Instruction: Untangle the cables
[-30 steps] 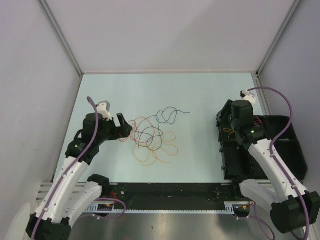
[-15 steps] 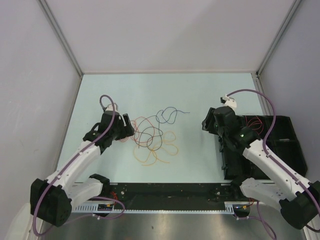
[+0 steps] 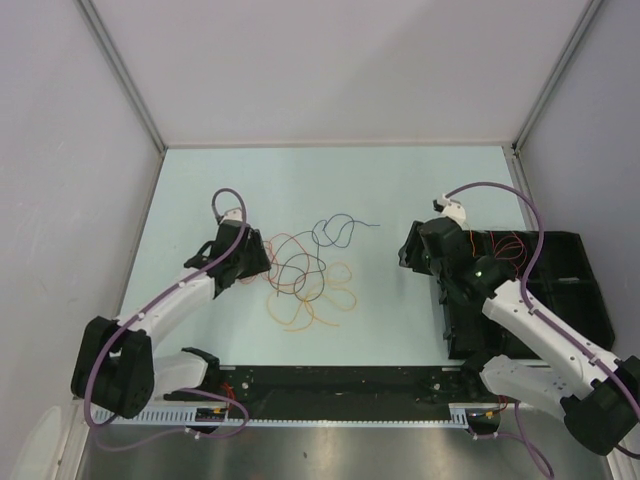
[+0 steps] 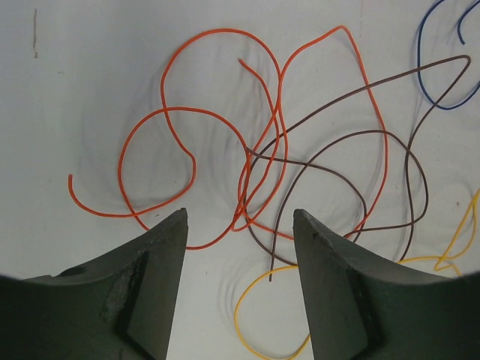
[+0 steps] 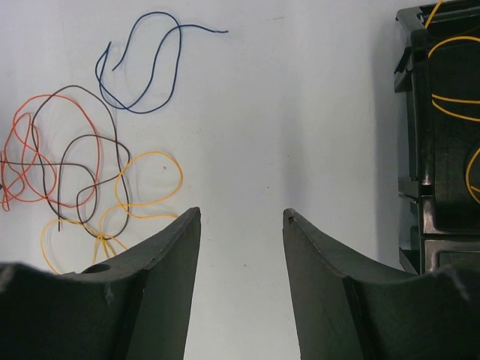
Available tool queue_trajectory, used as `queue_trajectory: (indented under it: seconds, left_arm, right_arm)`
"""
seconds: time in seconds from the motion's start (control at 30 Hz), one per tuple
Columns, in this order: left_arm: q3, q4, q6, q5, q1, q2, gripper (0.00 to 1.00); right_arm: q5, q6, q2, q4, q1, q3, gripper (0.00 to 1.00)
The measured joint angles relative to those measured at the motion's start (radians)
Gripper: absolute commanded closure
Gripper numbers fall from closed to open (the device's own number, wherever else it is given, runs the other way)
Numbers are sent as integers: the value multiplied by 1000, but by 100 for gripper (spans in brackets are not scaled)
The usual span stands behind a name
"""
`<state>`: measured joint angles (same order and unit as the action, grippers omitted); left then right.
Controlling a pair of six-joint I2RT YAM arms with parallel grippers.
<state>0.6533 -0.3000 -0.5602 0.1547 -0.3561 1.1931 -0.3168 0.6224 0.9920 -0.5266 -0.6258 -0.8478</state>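
The cables (image 3: 305,275) lie in one loose tangle in the middle of the pale table. A red cable (image 4: 163,75) loops at its left, crossed by a dark brown one (image 4: 409,172). An orange-yellow cable (image 4: 236,315) curls nearest the arms, and a dark blue cable (image 5: 97,71) lies at the far right of the tangle. My left gripper (image 3: 255,262) hovers at the tangle's left edge. In the left wrist view that gripper (image 4: 240,214) is open, with red, brown and yellow strands below the gap and nothing pinched. My right gripper (image 5: 241,211) is open over bare table to the right of the tangle.
A black bin (image 3: 570,290) stands at the right edge of the table, with loose yellow and red wires (image 5: 450,101) inside. Grey walls close in the left, far and right sides. A black rail (image 3: 340,385) runs along the near edge between the arm bases.
The left arm has stretched toward the tangle and its jaws have narrowed. The right arm has swung left, from over the bin to the table beside the cables.
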Motion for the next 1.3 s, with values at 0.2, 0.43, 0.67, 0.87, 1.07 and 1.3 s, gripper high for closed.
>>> queue_trajectory:
  seconds: [0.2, 0.43, 0.67, 0.87, 1.07, 1.3]
  left_arm:
    - [-3, 40, 2, 0, 0, 89, 45]
    - [-5, 70, 13, -1, -1, 147, 100]
    - [-5, 46, 19, -2, -2, 111, 100]
    - [84, -101, 21, -13, -16, -114, 100]
    - [304, -180, 73, -130, -18, -308, 100]
    - [335, -158, 158, -359, -19, -523, 100]
  right_arm:
    - [2, 7, 6, 0, -8, 10, 48]
    - [0, 10, 6, -1, -14, 12, 49]
    - [0, 14, 3, -5, -18, 14, 49]
    - [44, 9, -27, 13, -24, 16, 49]
    - [209, -10, -55, 139, -39, 16, 48]
    - [378, -13, -47, 303, -139, 15, 46]
